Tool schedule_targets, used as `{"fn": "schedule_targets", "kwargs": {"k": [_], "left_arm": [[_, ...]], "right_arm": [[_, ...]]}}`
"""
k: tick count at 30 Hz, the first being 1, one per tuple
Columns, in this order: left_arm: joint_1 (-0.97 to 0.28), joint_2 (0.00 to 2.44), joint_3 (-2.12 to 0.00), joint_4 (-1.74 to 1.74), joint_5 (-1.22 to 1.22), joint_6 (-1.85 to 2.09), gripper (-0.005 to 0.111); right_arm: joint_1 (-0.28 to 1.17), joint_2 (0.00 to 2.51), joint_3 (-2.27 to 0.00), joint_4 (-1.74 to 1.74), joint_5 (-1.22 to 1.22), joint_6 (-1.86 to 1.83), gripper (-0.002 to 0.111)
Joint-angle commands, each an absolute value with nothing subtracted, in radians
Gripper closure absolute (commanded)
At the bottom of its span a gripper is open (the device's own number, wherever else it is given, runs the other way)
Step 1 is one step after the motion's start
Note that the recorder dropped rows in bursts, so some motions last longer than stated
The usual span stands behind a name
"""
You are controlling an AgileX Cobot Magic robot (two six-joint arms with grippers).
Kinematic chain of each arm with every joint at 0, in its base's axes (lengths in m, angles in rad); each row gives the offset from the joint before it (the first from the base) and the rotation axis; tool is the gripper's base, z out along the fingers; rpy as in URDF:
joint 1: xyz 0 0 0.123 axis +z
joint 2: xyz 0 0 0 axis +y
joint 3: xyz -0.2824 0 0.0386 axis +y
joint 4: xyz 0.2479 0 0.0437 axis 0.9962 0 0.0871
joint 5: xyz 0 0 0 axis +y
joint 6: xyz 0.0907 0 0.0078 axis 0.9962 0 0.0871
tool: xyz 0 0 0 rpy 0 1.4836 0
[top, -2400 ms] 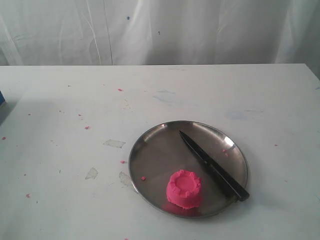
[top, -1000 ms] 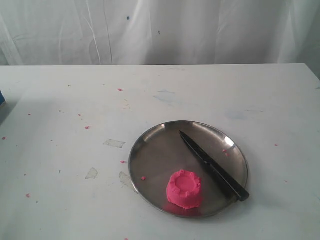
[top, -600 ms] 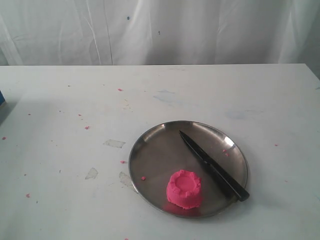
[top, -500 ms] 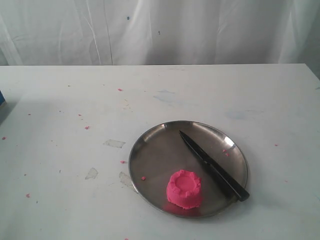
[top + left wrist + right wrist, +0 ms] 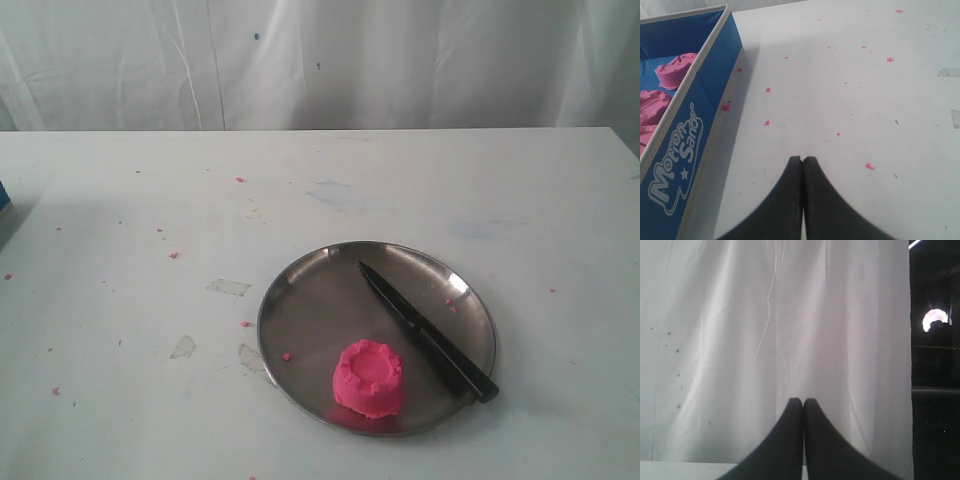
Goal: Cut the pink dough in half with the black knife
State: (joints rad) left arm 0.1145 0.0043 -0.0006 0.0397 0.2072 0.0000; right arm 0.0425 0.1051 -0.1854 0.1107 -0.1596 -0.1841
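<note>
I see one pink dough (image 5: 369, 378), a single round lump with a dented top. It sits on the near part of the one steel plate (image 5: 310, 300), close to that plate's near rim. The one black knife (image 5: 425, 331) lies flat on the same plate, on the dough's right, near it but not touching. Its tip lies near the plate's far rim and its handle end lies at the near right rim. I count two pink crumbs (image 5: 287, 356) on the plate, and more are scattered over the white table (image 5: 450, 180), too many and too small to count.

The plate is right of centre and toward the near side. The table is open on its left and beyond it, as far as the edge under the white curtain (image 5: 400, 60).

In the left wrist view, my left gripper (image 5: 802, 159) has its fingers pressed together on nothing. It hangs over bare table beside one blue box (image 5: 695, 125) that holds pink lumps. My right gripper (image 5: 803, 401) is likewise pressed together and empty, facing the curtain.
</note>
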Motion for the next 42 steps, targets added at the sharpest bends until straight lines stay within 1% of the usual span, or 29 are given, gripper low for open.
{"fn": "schedule_targets", "kwargs": {"k": [1,8,13,19,24,29,32,35,40,42], "left_arm": [[0.118,0.000,0.000,0.030,0.202,0.000,0.107],[0.118,0.000,0.000,0.030,0.202,0.000,0.107],[0.118,0.000,0.000,0.030,0.202,0.000,0.107],[0.118,0.000,0.000,0.030,0.202,0.000,0.107],[0.118,0.000,0.000,0.030,0.202,0.000,0.107],[0.118,0.000,0.000,0.030,0.202,0.000,0.107],[0.118,0.000,0.000,0.030,0.202,0.000,0.107],[0.118,0.000,0.000,0.030,0.202,0.000,0.107],[0.118,0.000,0.000,0.030,0.202,0.000,0.107],[0.118,0.000,0.000,0.030,0.202,0.000,0.107]], "right_arm": [[0.039,0.141,-0.184,0.101,-0.168,-0.198,0.108],[0.039,0.248,-0.224,0.101,-0.036,-0.206,0.108],[0.039,0.447,-0.308,0.098,0.074,-0.202,0.108],[0.050,0.747,-0.452,0.102,0.303,-0.175,0.108],[0.138,0.972,-0.537,0.137,0.403,-0.189,0.108],[0.280,1.104,-0.594,0.136,0.516,-0.277,0.108],[0.353,1.172,-0.644,0.102,0.582,-0.258,0.108],[0.382,1.226,-0.686,0.000,0.617,-0.146,0.108],[0.413,1.345,-0.771,-0.238,0.792,0.098,0.108],[0.413,1.388,-0.799,-0.271,0.827,0.156,0.108]]}}
